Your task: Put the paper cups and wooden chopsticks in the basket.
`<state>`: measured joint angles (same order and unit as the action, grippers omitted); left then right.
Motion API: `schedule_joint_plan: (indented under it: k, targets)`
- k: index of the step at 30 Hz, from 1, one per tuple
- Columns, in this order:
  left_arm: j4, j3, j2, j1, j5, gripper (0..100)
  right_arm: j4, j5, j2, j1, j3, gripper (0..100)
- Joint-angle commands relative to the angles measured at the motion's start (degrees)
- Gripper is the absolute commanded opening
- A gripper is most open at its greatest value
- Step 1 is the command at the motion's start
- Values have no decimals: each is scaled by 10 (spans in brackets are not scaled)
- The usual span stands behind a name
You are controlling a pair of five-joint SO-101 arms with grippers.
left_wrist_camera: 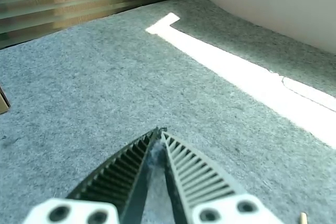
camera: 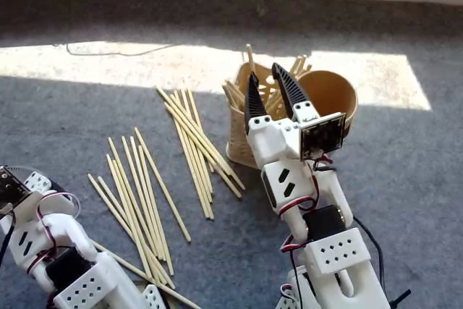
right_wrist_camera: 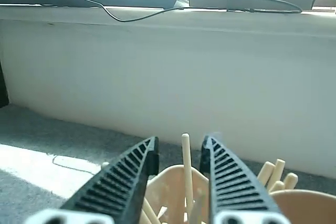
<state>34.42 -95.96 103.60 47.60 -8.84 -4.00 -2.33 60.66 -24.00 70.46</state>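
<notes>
A grey felt-covered counter (camera: pixel 405 179) carries a sunlit strip along its far edge. In the high view, a pale slatted basket (camera: pixel 240 137) stands near the middle of the far edge, holding wooden chopsticks (camera: pixel 283 81), with a brown paper cup (camera: pixel 334 94) touching its side. Loose wooden chopsticks (camera: pixel 194 146) lie in two fans toward the near-left corner. The right gripper (camera: pixel 264 72) hovers over the basket. In the left wrist view, the left gripper (left_wrist_camera: pixel 159 131) hangs over bare felt, jaws closed tip to tip. In the right wrist view, the right gripper (right_wrist_camera: pixel 180 142) has its jaws narrowly parted, with one upright chopstick between them, untouched.
</notes>
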Motion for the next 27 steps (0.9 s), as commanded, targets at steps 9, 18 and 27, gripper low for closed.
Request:
schedule_joint_plan:
  k: [9, 18, 27]
  targets:
    - [-9, -7, 4, -11, -3, 18, 91, -1, 141, -7, -8, 142]
    - [-9, -7, 4, -11, -3, 18, 300, -1, 271, -81, -45, 142]
    - [-9, -7, 4, -11, -3, 18, 502, -4, 249, -164, -124, 142]
